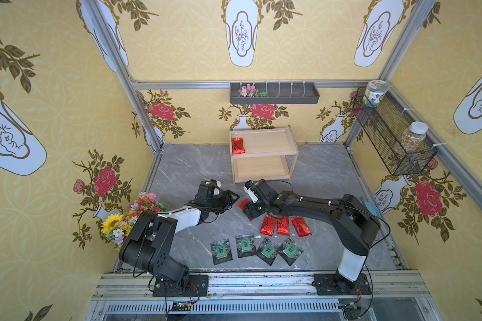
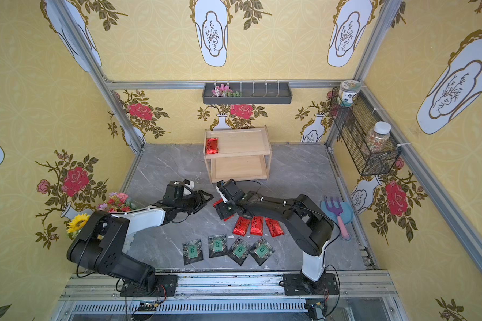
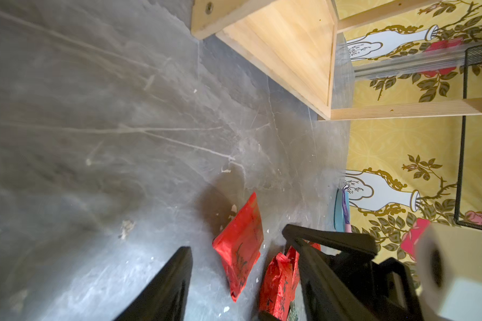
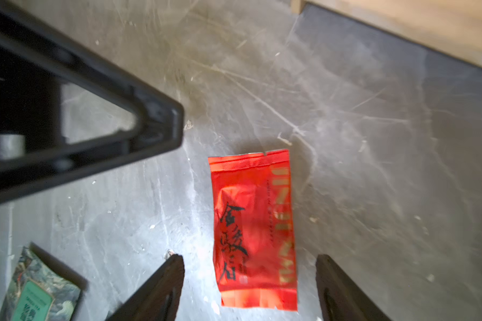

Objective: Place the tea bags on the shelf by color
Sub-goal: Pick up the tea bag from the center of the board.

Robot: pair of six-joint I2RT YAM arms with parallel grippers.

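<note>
The wooden shelf (image 1: 267, 141) (image 2: 242, 143) stands at the back, with one red tea bag (image 1: 237, 146) at the left end of its top board. My right gripper (image 1: 249, 211) (image 4: 249, 289) hangs open, its jaws on either side of a red tea bag (image 4: 252, 228) lying flat on the floor. Just left of it, my left gripper (image 1: 231, 198) (image 3: 245, 278) is open and holds nothing. Three red tea bags (image 1: 283, 225) lie in a row under the right arm. Several green-labelled packets (image 1: 245, 246) line the front.
A flower bouquet (image 1: 128, 219) stands at the left wall. The grey wall tray (image 1: 274, 93) hangs above the shelf. A wire basket (image 1: 387, 133) with jars is on the right wall. A toy rake and scoop (image 2: 337, 214) lie at the right edge.
</note>
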